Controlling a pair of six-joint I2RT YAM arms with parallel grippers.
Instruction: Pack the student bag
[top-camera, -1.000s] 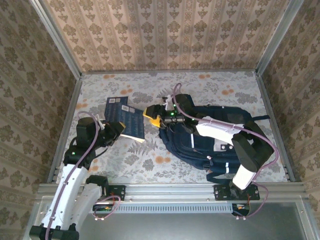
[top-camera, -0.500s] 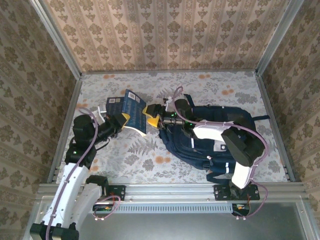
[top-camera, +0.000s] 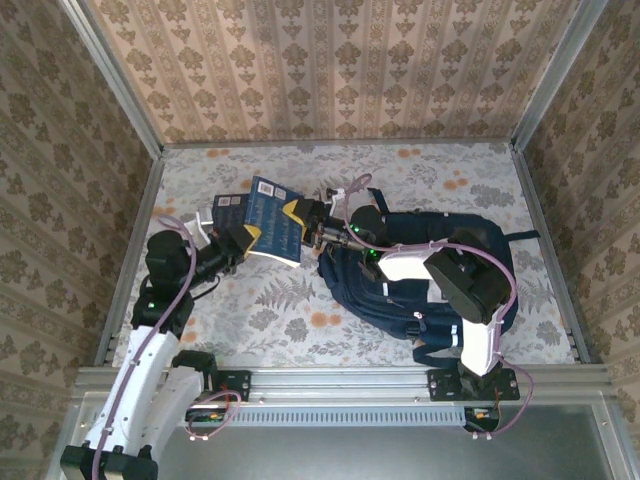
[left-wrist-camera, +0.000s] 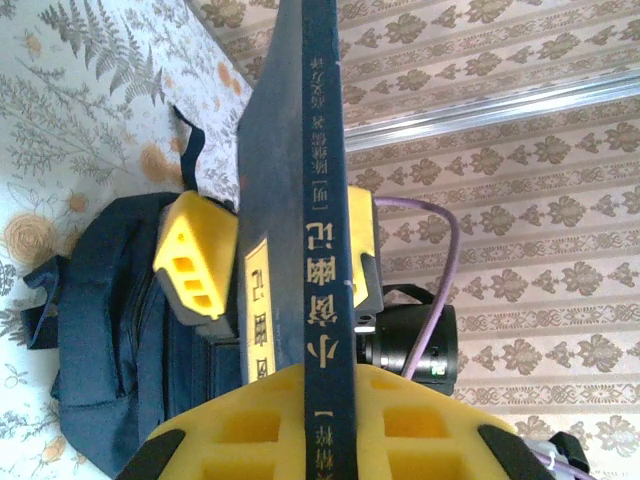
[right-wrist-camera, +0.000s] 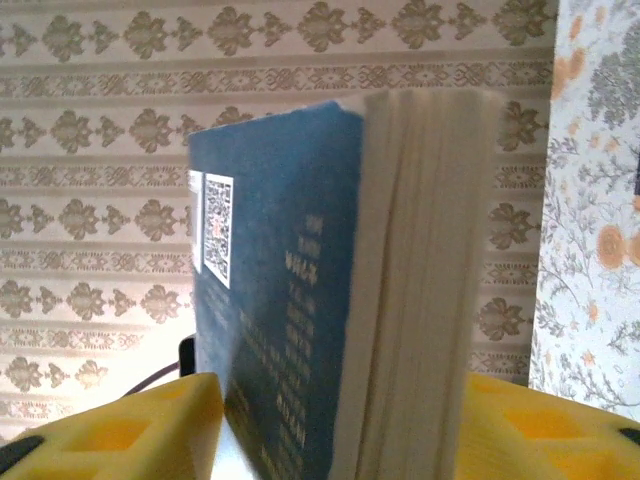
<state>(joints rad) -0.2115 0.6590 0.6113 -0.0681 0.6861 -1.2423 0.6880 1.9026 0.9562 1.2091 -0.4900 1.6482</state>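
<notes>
Passing a blue book mid-air | left gripper clenched on its spine | right gripper straddles the pages, grip possibly unsealed | student bag lies near table's right edge | right should clamp before left releases.

Counter: pale floral cloth top, fern and orange-flower print, metal rail along the frame's bottom edge. Student bag lies flat on it, centre-right, straps trailing toward the right.
</notes>
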